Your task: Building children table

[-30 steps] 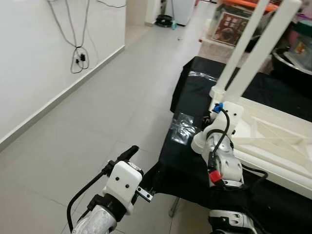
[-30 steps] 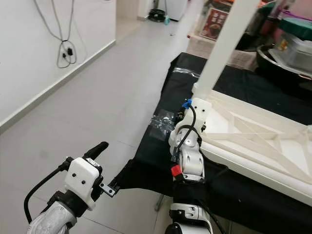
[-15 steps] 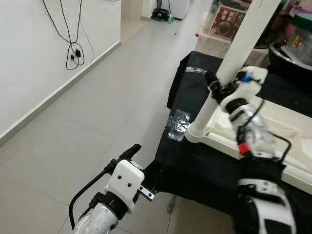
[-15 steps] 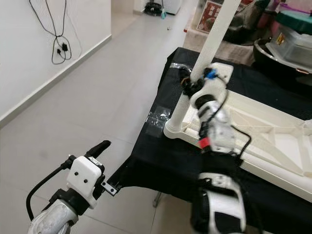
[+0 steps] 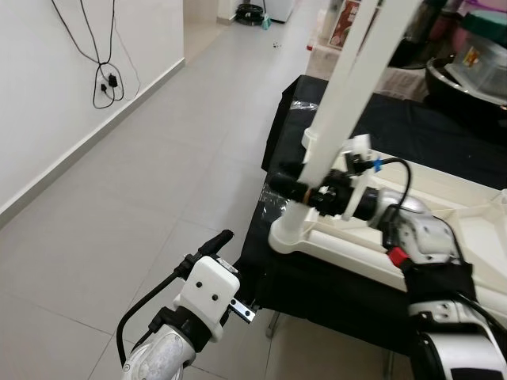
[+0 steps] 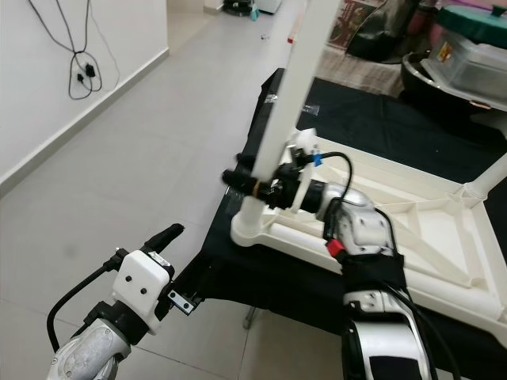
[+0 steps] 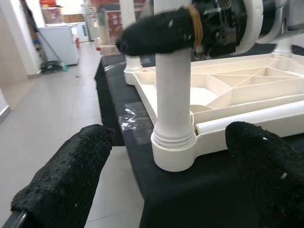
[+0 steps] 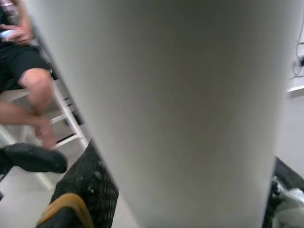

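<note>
The white table leg (image 5: 342, 103) is pinched by the right end effector (image 5: 305, 188) above its corner socket (image 5: 291, 235); if twisted off-axis, it could be cross-threaded or levered loose.

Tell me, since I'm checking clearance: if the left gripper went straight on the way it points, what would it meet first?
Probably the white table leg, standing between the left gripper's open fingers near its socket, already held by the right gripper. Depth is uncertain.

— Where is the table top (image 5: 444, 237)?
— On the surface (image 5: 348, 277), right of the floor (image 5: 158, 158).
— And the leg (image 5: 337, 111)?
— Upright in its near left corner, right gripper (image 5: 305, 184) around it; left gripper (image 5: 207, 247) lower left.
</note>
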Motion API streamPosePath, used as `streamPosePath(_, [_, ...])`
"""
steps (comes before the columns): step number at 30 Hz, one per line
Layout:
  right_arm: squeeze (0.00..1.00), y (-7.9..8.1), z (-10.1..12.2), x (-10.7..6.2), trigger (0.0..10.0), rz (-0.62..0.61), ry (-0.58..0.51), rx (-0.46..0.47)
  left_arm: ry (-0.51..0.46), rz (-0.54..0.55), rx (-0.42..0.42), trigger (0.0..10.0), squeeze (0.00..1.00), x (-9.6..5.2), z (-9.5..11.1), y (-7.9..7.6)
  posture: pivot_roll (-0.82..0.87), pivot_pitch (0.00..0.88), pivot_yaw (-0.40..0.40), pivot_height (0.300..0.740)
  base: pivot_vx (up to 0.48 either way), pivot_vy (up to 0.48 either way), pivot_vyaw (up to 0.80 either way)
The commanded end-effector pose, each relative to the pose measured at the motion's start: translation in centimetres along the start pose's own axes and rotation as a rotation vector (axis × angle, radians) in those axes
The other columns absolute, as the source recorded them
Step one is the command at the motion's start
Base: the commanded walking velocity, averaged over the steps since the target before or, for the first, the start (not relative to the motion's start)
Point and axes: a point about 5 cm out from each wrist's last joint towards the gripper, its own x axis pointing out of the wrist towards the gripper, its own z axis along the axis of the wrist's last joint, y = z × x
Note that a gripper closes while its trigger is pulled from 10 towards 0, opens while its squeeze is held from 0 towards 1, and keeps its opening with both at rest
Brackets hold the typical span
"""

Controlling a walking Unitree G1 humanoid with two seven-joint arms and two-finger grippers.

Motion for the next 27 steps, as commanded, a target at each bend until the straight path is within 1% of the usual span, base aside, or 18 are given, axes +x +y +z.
streamPosePath(1, [0.00, -0.4, -0.6, 0.7, 0.0, 0.004, 0.038, -0.003, 0.008, -0.005, 0.012, 10.0, 0.00, -0.2, 0.0, -0.2, 0.14, 0.078, -0.167, 0.740, 0.000, 0.000, 0.00])
streamPosePath(5, [0.00, -0.8, -0.4, 0.8, 0.0, -0.031, 0.019, -0.016, 0.010, -0.004, 0.014, 10.0, 0.00, -0.2, 0.0, -0.2, 0.14, 0.080, -0.170, 0.740, 0.000, 0.000, 0.00])
streamPosePath(7, [0.00, -1.2, -0.4, 0.8, 0.0, -0.113, -0.001, -0.029, 0.011, -0.004, 0.014, 10.0, 0.00, -0.2, 0.0, -0.2, 0.13, 0.079, -0.169, 0.740, 0.000, 0.000, 0.00])
streamPosePath(8, [0.00, -1.7, -0.4, 0.7, 0.0, -0.214, -0.006, -0.042, 0.011, -0.004, 0.014, 10.0, 0.00, -0.2, -0.1, -0.3, 0.13, 0.079, -0.169, 0.740, 0.000, 0.000, 0.00])
streamPosePath(9, [0.00, -1.7, -0.4, 0.7, 0.0, -0.214, -0.006, -0.042, 0.011, -0.004, 0.014, 10.0, 0.00, -0.2, -0.1, -0.3, 0.13, 0.079, -0.169, 0.740, 0.000, 0.000, 0.00])
streamPosePath(10, [0.00, -2.3, -0.5, 0.5, 0.0, -0.342, -0.013, -0.049, 0.010, -0.005, 0.014, 10.0, 0.00, -0.2, -0.1, -0.3, 0.13, 0.075, -0.169, 0.740, 0.000, 0.000, 0.00])
streamPosePath(12, [0.00, -2.3, -0.5, 0.5, 0.0, -0.342, -0.013, -0.049, 0.010, -0.005, 0.014, 10.0, 0.00, -0.2, -0.1, -0.3, 0.13, 0.075, -0.169, 0.740, 0.000, 0.000, 0.00])
streamPosePath(13, [0.00, -3.3, -0.8, 0.1, 0.0, -0.580, -0.022, -0.052, 0.010, -0.005, 0.015, 10.0, 0.00, -0.2, -0.1, -0.3, 0.13, 0.072, -0.170, 0.740, 0.000, 0.000, 0.00])
streamPosePath(14, [0.00, -3.3, -0.8, 0.1, 0.0, -0.580, -0.022, -0.052, 0.010, -0.005, 0.015, 10.0, 0.00, -0.2, -0.1, -0.3, 0.13, 0.072, -0.170, 0.740, 0.000, 0.000, 0.00])
streamPosePath(15, [0.00, -3.8, -1.0, -0.4, 0.0, -0.740, -0.027, -0.051, 0.011, -0.006, 0.015, 10.0, 0.00, -0.2, -0.1, -0.3, 0.13, 0.071, -0.169, 0.740, 0.000, 0.000, 0.00])
streamPosePath(16, [0.00, -4.4, -1.4, -1.6, 0.0, -0.993, -0.049, -0.011, 0.011, -0.006, 0.015, 10.0, 0.00, -0.2, -0.2, -0.2, 0.12, 0.069, -0.166, 0.740, 0.000, 0.000, 0.00])
streamPosePath(17, [0.00, -4.4, -1.4, -1.6, 0.0, -0.993, -0.049, -0.011, 0.011, -0.006, 0.015, 10.0, 0.00, -0.2, -0.2, -0.2, 0.12, 0.069, -0.166, 0.740, 0.000, 0.000, 0.00])
streamPosePath(18, [0.00, -4.5, -1.9, -3.0, 0.0, -1.233, -0.056, 0.008, 0.012, -0.006, 0.015, 10.0, 0.00, -0.2, -0.3, -0.2, 0.12, 0.067, -0.162, 0.740, 0.000, 0.000, 0.00])
streamPosePath(19, [0.00, -4.5, -1.9, -3.0, 0.0, -1.233, -0.056, 0.008, 0.012, -0.006, 0.015, 10.0, 0.00, -0.2, -0.3, -0.2, 0.12, 0.067, -0.162, 0.740, 0.000, 0.000, 0.00])
streamPosePath(20, [0.00, -3.7, -2.9, -4.3, 0.0, -1.482, -0.067, 0.053, 0.013, -0.009, 0.013, 10.0, 0.00, -0.2, -0.3, -0.3, 0.12, 0.062, -0.161, 0.740, 0.000, 0.000, 0.00])
streamPosePath(22, [0.00, -3.7, -2.9, -4.3, 0.0, -1.482, -0.067, 0.053, 0.013, -0.009, 0.013, 10.0, 0.00, -0.2, -0.3, -0.3, 0.12, 0.062, -0.161, 0.740, 0.000, 0.000, 0.00])
streamPosePath(24, [0.00, -3.2, -3.2, -4.2, 0.0, -1.531, -0.069, 0.061, 0.013, -0.012, 0.011, 10.0, 0.00, -0.2, -0.3, -0.4, 0.12, 0.062, -0.161, 0.740, 0.000, 0.000, 0.00])
streamPosePath(27, [0.00, -1.4, -4.2, -2.4, 0.0, -1.637, -0.079, 0.125, 0.015, -0.018, 0.009, 10.0, 0.00, -0.2, -0.4, -0.5, 0.13, 0.056, -0.162, 0.740, 0.000, 0.000, 0.00])
